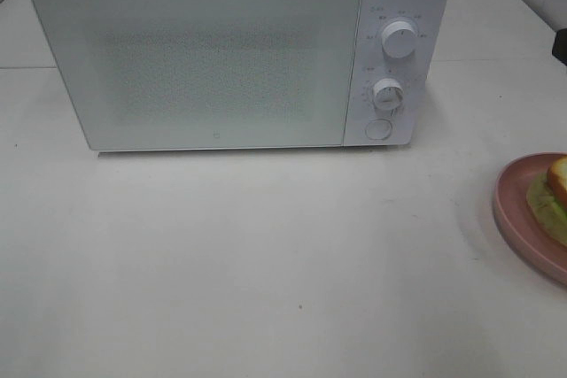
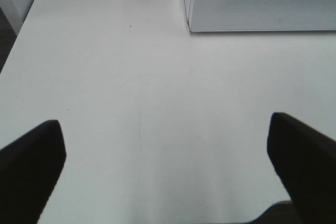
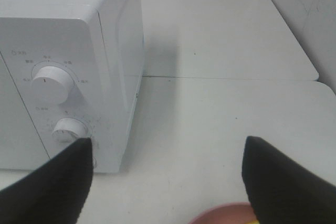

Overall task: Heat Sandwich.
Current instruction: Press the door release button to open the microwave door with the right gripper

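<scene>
Fingers (image 2: 31,171) of left gripper (image 2: 165,127) spread wide apart, dark, low over bare white table (image 2: 157,77), nothing between them. Fingers (image 3: 52,187) of right gripper (image 3: 168,150) likewise well apart, gripping nothing, hovering over the table off the microwave's control end. Left gripper seen only through its own wrist camera; a dark tip of the right one also shows at the right edge of the high view.

Sandwich (image 1: 555,190) lying on pink plate (image 1: 514,205) at the right edge of the high view, cut off by the frame: golden crust, pale green filling. Well apart from microwave (image 1: 195,59), standing toward the back of the table, door shut. From the right wrist, only a sliver of that plate and a speck of yellow crust, close by the right gripper. From the left wrist, none of it.

Whole microwave front given by the high view alone: dotted frosted door, upper knob (image 1: 400,39), lower knob (image 1: 388,93), round button (image 1: 378,129) beneath. Right wrist view closer on the two knobs, adding the microwave's side wall and the tiled wall behind. Left wrist view limited to one lower corner of the door.

Small logo mark (image 1: 219,139) centred along the door's bottom edge, too small to read. Ring of tiny printed characters around the upper knob, tick scale around the lower; blurred, not legible in any view.
</scene>
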Tool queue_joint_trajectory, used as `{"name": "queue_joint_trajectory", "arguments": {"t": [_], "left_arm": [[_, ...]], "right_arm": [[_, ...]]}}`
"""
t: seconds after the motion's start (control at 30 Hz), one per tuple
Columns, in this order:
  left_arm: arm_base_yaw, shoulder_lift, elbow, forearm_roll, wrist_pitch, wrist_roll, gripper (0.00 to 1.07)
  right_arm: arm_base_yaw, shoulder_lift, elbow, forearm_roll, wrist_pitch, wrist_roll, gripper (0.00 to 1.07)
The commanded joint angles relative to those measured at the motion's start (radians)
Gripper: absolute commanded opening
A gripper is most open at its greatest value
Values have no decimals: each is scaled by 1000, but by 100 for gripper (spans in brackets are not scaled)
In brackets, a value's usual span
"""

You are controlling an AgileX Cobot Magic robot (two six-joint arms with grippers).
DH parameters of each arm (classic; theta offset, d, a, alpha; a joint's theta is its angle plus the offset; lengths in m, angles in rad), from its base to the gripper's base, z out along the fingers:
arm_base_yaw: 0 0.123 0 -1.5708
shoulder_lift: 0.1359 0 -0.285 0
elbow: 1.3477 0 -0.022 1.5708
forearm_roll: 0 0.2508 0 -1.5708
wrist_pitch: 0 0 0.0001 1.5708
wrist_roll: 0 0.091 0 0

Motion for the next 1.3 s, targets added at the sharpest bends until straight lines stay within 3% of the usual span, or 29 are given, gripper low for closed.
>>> {"name": "queue_joint_trajectory", "arguments": {"t": [0.03,0.17,0.3,0.53,0.7,0.73,0.8,0.87,1.07,1.3], "left_arm": [[2,-16,1,1,-12,0,100],[2,-16,1,1,-12,0,100],[2,-16,1,1,-12,0,100],[2,-16,1,1,-12,0,100],[2,-16,1,1,-12,0,100],[2,-16,1,1,-12,0,100],[2,-16,1,1,-12,0,100],[2,-16,1,1,-12,0,100],[2,-16,1,1,-12,0,100],[2,-16,1,1,-12,0,100]], "right_arm": [[-3,28,32,0,-115,6,75],[-2,68,74,0,-253,1,75],[-2,167,130,6,-523,-29,75],[2,280,181,59,-731,-36,75],[92,356,219,177,-852,-107,75],[149,389,232,248,-905,-151,75],[172,402,236,278,-927,-167,75],[258,453,238,352,-989,-221,75],[400,544,238,500,-1089,-263,75],[524,645,237,611,-1173,-261,75]]}}
